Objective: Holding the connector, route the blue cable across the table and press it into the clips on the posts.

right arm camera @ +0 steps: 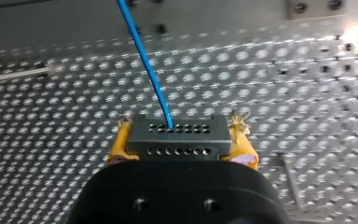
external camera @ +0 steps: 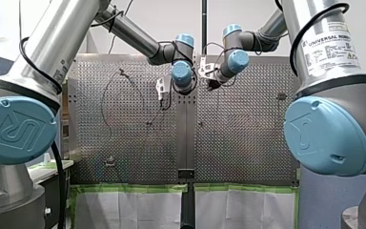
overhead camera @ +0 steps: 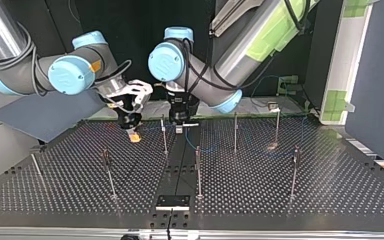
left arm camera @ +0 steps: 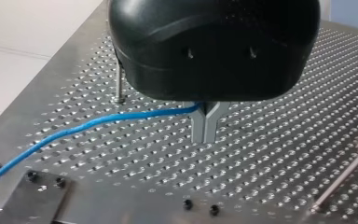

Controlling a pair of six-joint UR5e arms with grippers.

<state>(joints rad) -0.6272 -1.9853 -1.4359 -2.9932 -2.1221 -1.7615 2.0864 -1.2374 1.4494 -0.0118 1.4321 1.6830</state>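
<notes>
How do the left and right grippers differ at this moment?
My left gripper has bare metal fingers; my right gripper has yellow pads. Left pinches the thin blue cable itself; right clamps the dark perforated connector block at the cable's end. Both are shut.

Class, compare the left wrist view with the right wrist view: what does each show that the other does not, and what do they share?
Left wrist only: my left gripper, its metal fingers closed on the blue cable, with a post nearby. Right wrist only: my right gripper, its yellow pads clamping the grey connector. Both: blue cable over the perforated table.
</notes>
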